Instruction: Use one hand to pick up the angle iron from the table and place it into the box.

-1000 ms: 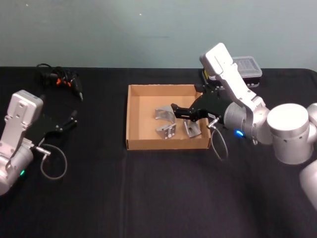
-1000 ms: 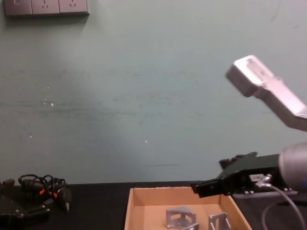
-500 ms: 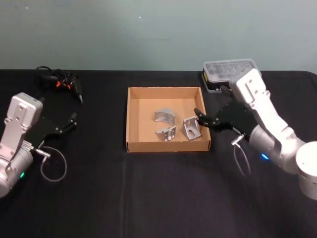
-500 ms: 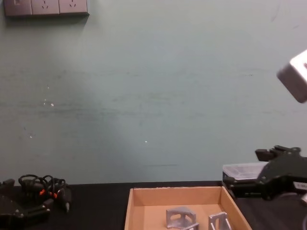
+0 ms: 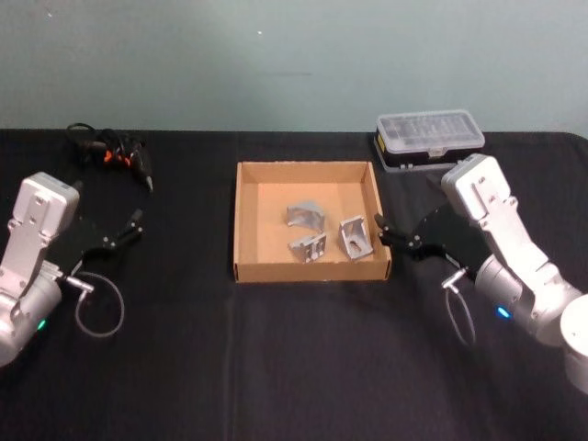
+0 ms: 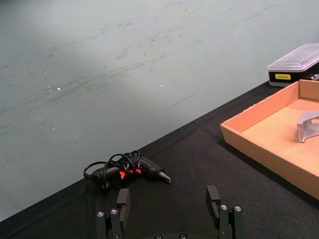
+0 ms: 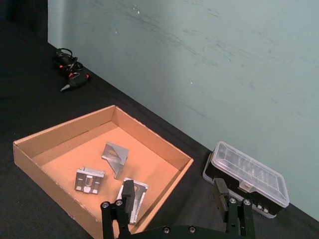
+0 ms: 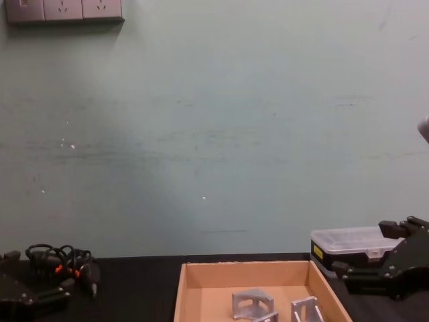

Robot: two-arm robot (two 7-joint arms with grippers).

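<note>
The tan cardboard box sits mid-table with three grey angle irons lying inside: one at the back, one at the front, one on the right. My right gripper hovers just outside the box's right wall, open and empty. From the right wrist view its fingers are spread above the box's near corner, with an angle iron beyond. My left gripper is parked at the far left, open; its wrist view shows spread fingers with nothing between them.
A black case with a clear lid stands behind the right gripper at the table's back right. A black corded tool with orange marks lies at the back left. The black table stretches in front of the box.
My right gripper has drawn back from over the box to the right, past its wall, empty. The angle irons stay in the box. The left arm has barely moved.
</note>
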